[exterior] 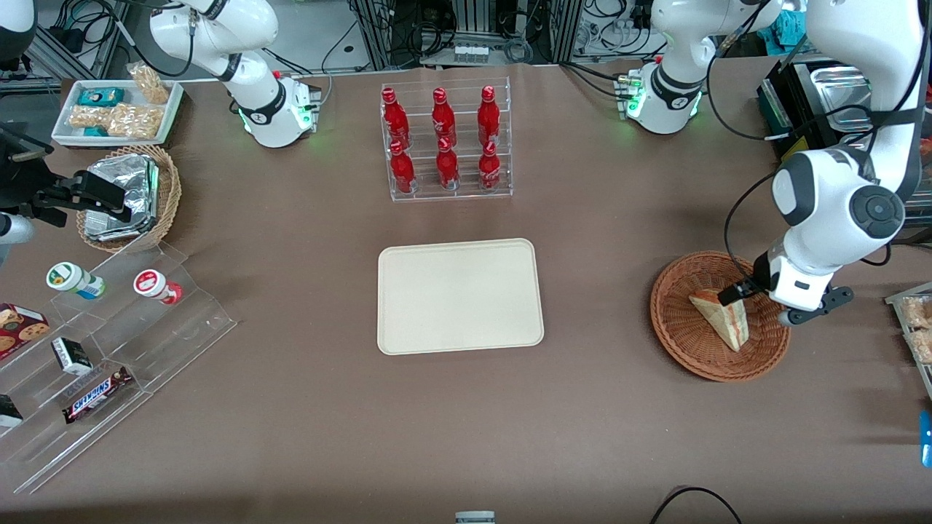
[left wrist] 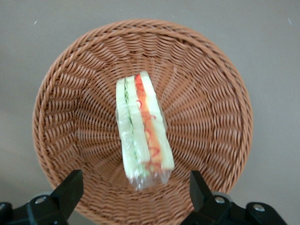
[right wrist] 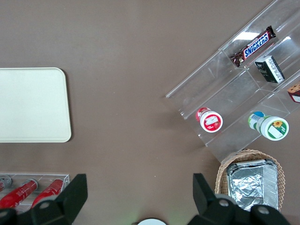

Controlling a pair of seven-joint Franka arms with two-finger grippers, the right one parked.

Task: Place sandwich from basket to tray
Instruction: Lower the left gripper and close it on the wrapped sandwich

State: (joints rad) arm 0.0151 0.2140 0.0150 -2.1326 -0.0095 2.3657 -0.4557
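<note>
The sandwich (exterior: 721, 316), a clear-wrapped wedge of pale bread with green and orange-red filling, lies in the reddish-brown wicker basket (exterior: 684, 342) toward the working arm's end of the table. My left gripper (exterior: 743, 295) hangs just above the basket, over the sandwich. In the left wrist view the gripper (left wrist: 135, 192) is open and empty. Its two black fingers stand wide apart, either side of the sandwich's (left wrist: 143, 126) wrapped end, above the basket's weave (left wrist: 70, 93). The cream-beige tray (exterior: 460, 296) lies bare at the middle of the table and also shows in the right wrist view (right wrist: 33, 103).
A clear rack of red bottles (exterior: 445, 142) stands farther from the front camera than the tray. Toward the parked arm's end are a tan basket of foil packs (exterior: 131, 196), a white snack tray (exterior: 116, 109) and a clear stepped shelf (exterior: 109, 349). A snack rack (exterior: 914, 320) sits beside the basket.
</note>
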